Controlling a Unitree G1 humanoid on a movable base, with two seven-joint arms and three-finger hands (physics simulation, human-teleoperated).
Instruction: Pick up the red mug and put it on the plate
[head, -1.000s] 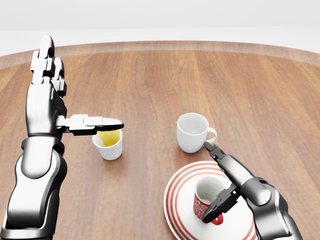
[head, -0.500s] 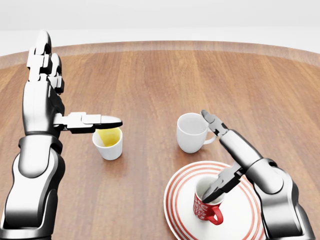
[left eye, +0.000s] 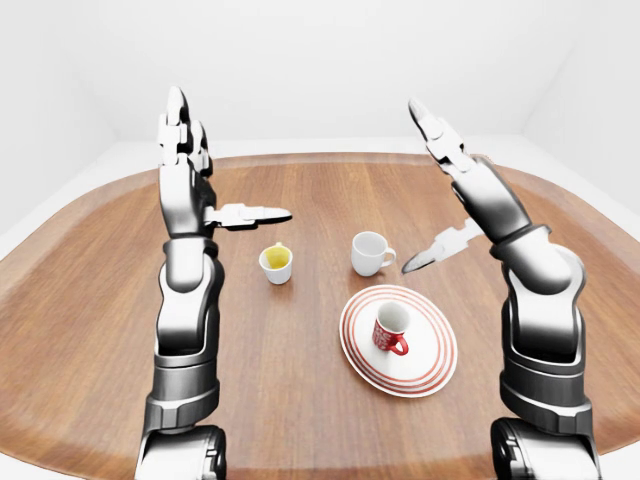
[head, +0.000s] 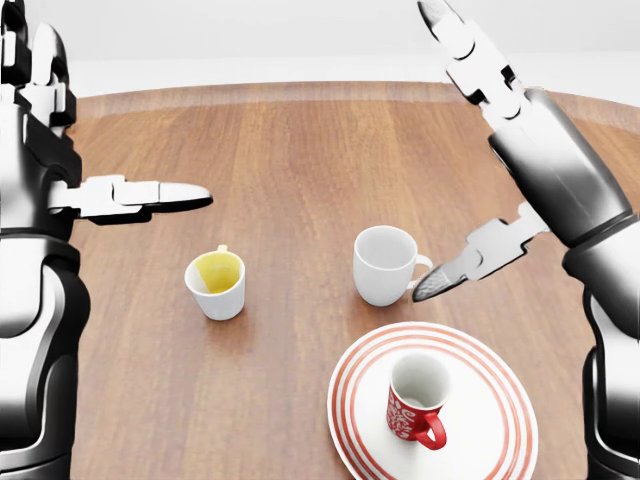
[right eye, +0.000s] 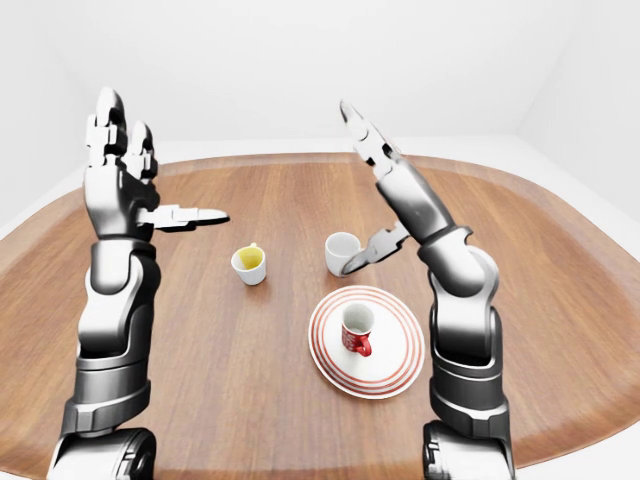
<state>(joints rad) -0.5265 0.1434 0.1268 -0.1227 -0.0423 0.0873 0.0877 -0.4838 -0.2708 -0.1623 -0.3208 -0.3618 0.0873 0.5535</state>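
The red mug (head: 414, 408) stands upright on the red-striped white plate (head: 490, 425) at the bottom right of the head view, its handle toward the lower right. Nothing touches it. My right hand (left eye: 428, 190) is raised well above the table, open, fingers pointing up and thumb (head: 470, 262) hanging near the white mug. High on the left, my left hand (left eye: 230, 158) is open too, fingers up, thumb stretched to the right and nothing in it.
A white mug (head: 384, 264) stands just above the plate in the head view. A small white cup with a yellow inside (head: 216, 283) sits to its left. The round wooden table (left eye: 100, 300) lies under everything; white floor and walls surround it.
My right hand left the red mug standing on the plate and rose up and away, fingers spread. The left arm also lifted higher and to the left.
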